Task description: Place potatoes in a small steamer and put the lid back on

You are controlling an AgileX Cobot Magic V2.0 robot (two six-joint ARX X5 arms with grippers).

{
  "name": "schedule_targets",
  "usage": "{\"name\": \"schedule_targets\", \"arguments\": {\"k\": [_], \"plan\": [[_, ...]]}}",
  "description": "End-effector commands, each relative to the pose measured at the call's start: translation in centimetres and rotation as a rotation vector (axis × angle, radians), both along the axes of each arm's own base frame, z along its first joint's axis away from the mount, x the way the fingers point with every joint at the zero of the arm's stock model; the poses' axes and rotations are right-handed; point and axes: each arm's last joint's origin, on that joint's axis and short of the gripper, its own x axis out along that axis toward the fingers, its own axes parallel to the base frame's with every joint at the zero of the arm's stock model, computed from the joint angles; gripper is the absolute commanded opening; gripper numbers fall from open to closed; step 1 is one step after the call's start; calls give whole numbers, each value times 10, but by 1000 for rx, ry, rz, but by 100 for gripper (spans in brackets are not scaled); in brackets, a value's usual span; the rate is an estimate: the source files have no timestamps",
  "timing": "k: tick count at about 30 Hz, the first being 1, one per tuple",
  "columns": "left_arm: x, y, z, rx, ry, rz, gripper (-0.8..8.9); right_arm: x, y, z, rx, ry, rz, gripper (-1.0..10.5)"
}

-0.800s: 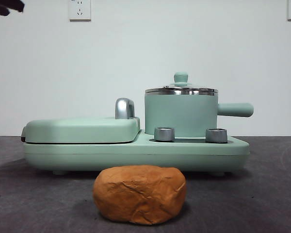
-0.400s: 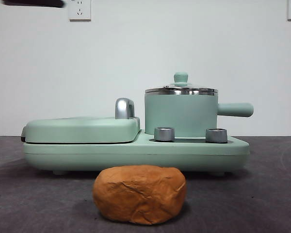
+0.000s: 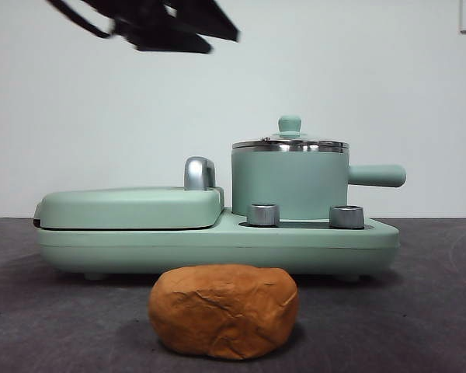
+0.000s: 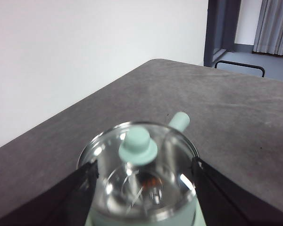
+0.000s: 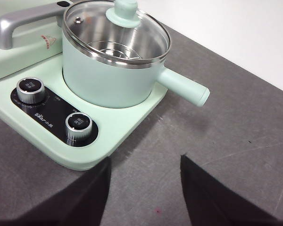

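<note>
Grey table, potato [image 3: 224, 311] lies in front of pot [image 3: 290, 184], lid [image 4: 137, 176] on, left gripper [image 4: 144, 176] spread above knob [image 4: 137, 144], right gripper [image 5: 145, 181] spread beside, w/ off-centre pinch risking slip.

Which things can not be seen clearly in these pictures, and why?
- Left gripper: front view shows only a dark blur at the top edge.
- Potato: outside both wrist views.
- Steamer: in the left wrist view, the glass lid reflects glare, so the inside is unclear.
- Right gripper: absent from the front view.
</note>
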Motion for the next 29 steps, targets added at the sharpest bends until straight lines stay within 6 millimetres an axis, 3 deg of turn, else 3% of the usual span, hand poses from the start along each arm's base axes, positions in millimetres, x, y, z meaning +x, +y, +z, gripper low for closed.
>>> {"name": "schedule_targets", "arguments": {"k": [1, 12, 23, 29], "plan": [[20, -21, 3, -9, -3, -19, 307, 0, 0, 7, 18, -20, -5, 232], [77, -80, -16, 2, 15, -65, 307, 0, 1, 7, 18, -20, 1, 232], [99, -94, -54, 48, 80, -44, 307, 0, 1, 7, 18, -20, 1, 232], [101, -95, -61, 61, 100, -44, 303, 0, 1, 7, 18, -20, 1, 232]]}}
